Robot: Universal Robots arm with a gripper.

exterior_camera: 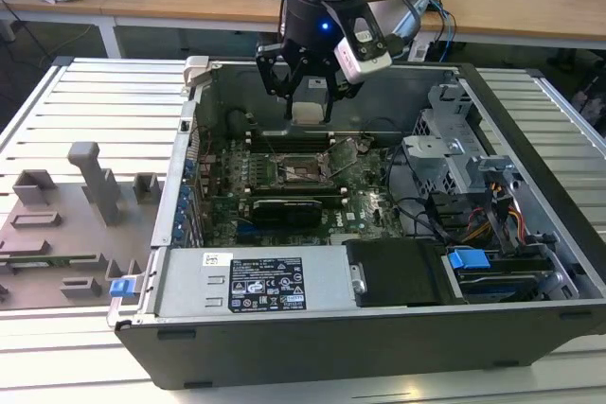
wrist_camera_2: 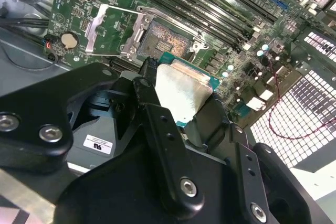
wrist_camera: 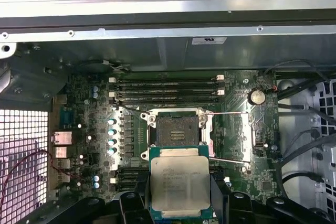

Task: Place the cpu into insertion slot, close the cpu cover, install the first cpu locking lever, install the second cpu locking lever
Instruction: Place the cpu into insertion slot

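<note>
Looking into the computer case (exterior_camera: pixel 379 333), you see the gripper (exterior_camera: pixel 309 101) over the motherboard (exterior_camera: pixel 365 203), clamped tight on the cpu (wrist_camera: pixel 179 184). The cpu hangs above the bare insertion slot (wrist_camera: pixel 176 130), not touching it; the cpu cover (wrist_camera_2: pixel 96 29) lies flipped open beside that slot.

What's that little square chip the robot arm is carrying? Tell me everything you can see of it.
The small thin square chip has a flat silvery-grey metal top on a green board that shows as a narrow border. The gripper's black jaws clamp two opposite edges, metal top facing the wrist cameras. It hangs above the green motherboard, near the open square socket with a dark pin field, not touching it.
</note>
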